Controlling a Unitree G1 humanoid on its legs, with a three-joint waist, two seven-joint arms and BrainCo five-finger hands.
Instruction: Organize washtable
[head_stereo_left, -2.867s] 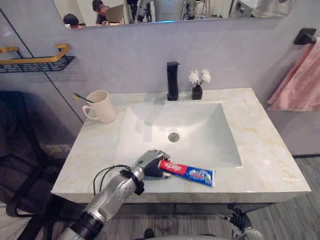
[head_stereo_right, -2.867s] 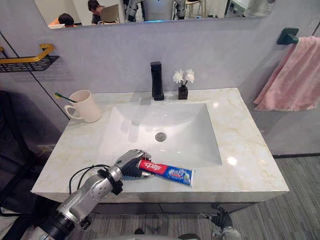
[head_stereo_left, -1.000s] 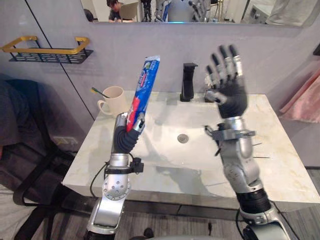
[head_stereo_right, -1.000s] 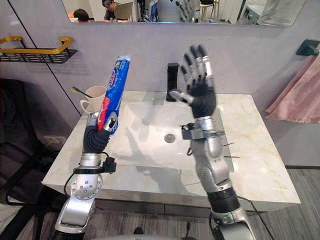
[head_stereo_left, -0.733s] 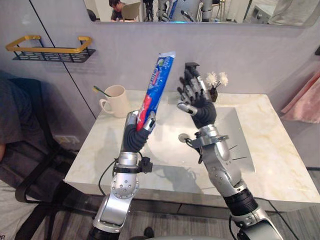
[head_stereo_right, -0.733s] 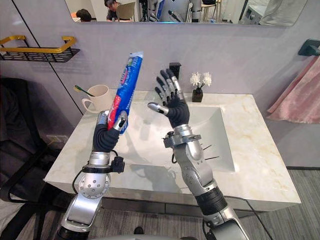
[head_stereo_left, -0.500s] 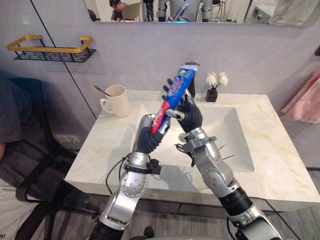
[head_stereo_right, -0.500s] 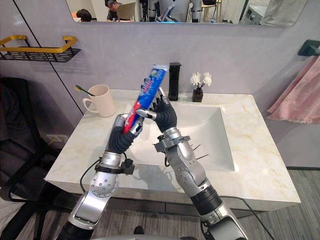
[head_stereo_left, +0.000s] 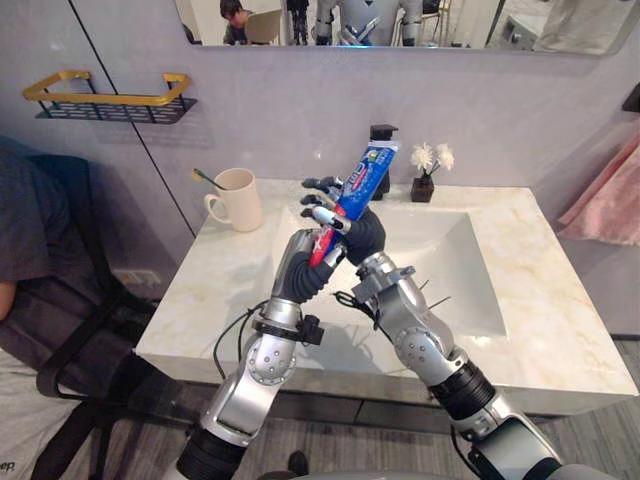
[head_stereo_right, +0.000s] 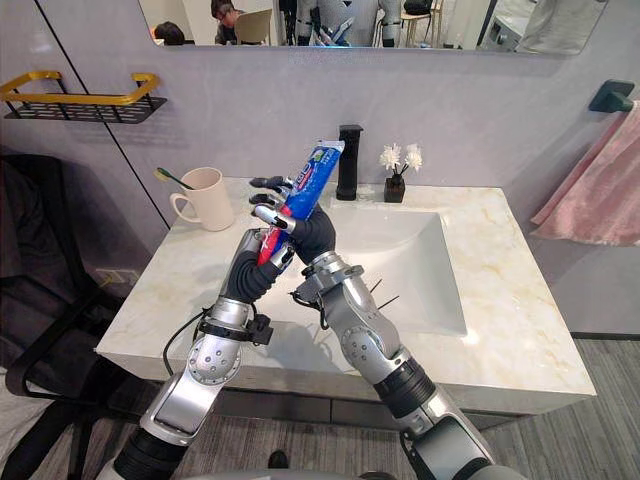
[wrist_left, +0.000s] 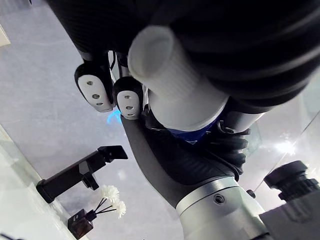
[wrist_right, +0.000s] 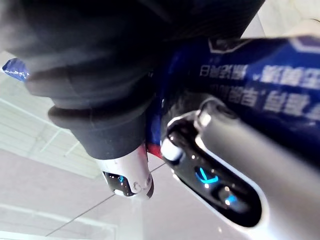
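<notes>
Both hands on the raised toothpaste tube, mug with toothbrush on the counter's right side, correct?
No: the left eye view shows the mug with the toothbrush on the left side of the counter. The left hand and right hand are on the raised toothpaste tube.

A blue and red toothpaste tube (head_stereo_left: 362, 180) stood out against a cream mug (head_stereo_left: 240, 200), a black tap (head_stereo_right: 348, 170), a pink towel (head_stereo_left: 605, 195) and a white washtable (head_stereo_left: 560, 300) veined with pale beige marbling.
</notes>
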